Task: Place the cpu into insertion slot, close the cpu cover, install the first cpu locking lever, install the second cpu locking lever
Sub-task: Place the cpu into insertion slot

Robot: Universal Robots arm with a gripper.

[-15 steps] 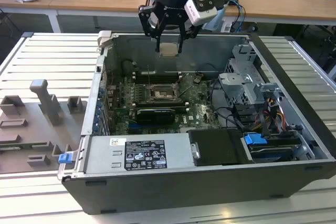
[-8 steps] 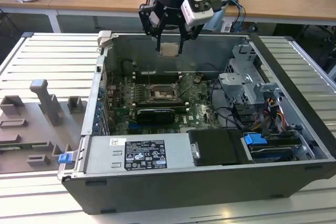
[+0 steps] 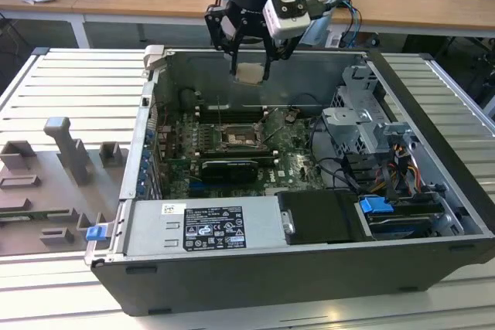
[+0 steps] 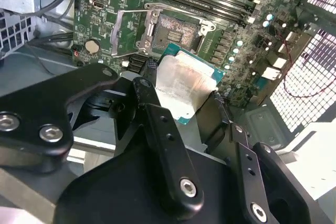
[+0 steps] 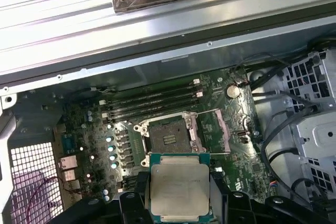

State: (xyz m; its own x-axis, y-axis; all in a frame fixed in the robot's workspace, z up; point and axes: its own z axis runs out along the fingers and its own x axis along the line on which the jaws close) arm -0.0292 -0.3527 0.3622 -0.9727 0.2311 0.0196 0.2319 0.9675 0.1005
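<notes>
**While Held by the Gripper, the Cpu Hangs Above the Board**

As the cpu (image 3: 249,73) is pinched by two of its edges, the gripper (image 3: 250,71) is seen shut on it, one black finger (image 4: 149,90) on each side. The pale silver top of the cpu can be seen in both wrist views (image 4: 184,85) (image 5: 180,184). It is held flat, up in the air and well above the green motherboard (image 3: 290,152). It is not in the insertion slot (image 3: 236,138).

The insertion slot (image 5: 167,136) is seen bare, with its small pins showing. The cpu cover (image 5: 215,129) is swung open and lies to one side of the slot, held at its hinge. In the second wrist view the cover (image 4: 131,32) is seen as a thin metal frame beside the slot (image 4: 176,30).

All of this sits in an open computer case (image 3: 255,276), which is laid on its side on a metal table (image 3: 69,83). Inside the case are the motherboard, long black memory slots (image 5: 152,100), a round coin battery (image 5: 233,91), a grey box (image 3: 203,226) and a metal cage with wires (image 3: 363,125). A blue clip (image 3: 377,206) is seen by the wires.

A white label is stuck on the grey box. Its print cannot be made out.
</notes>
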